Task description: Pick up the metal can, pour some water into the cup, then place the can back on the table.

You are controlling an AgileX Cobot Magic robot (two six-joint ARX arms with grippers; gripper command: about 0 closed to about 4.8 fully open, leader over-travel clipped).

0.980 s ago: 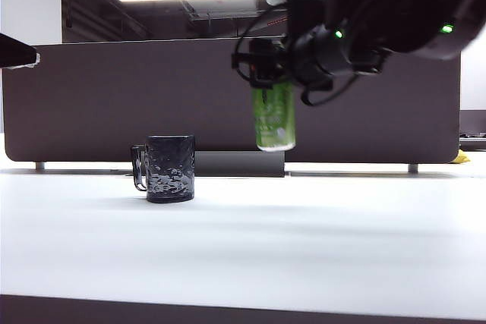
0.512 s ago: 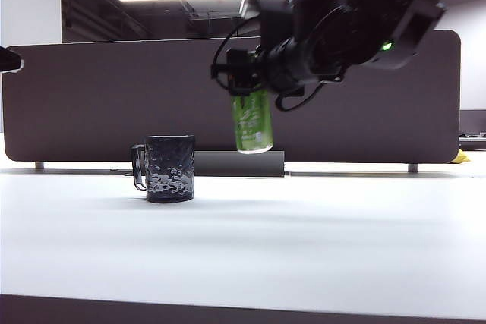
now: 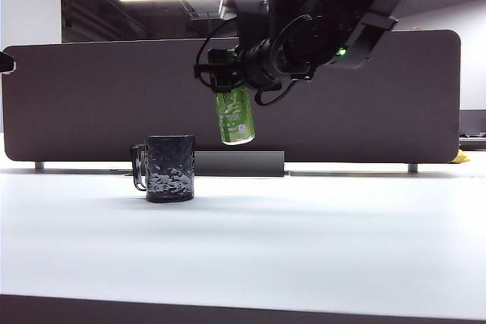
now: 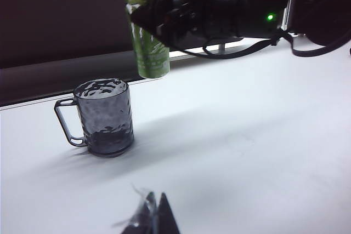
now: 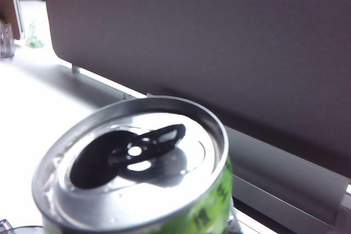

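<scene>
Above the table [image 3: 304, 248], just right of the cup [image 3: 170, 168], right gripper [image 3: 228, 73] is clamped on the metal can [image 3: 234, 115], slightly tilted w/ opening up for pouring; left gripper [image 4: 149, 217] is low, fingers together.

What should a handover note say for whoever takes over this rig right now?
Right gripper: shut on the metal can, held in the air, slightly tilted, up and to the right of the cup in the exterior view.
Left gripper: low over the table near the cup, holding nothing; shut.
Cup: upright on the table.
Done: can picked up, already open.
Left: bring it over the cup, pour, set it back down.
</scene>
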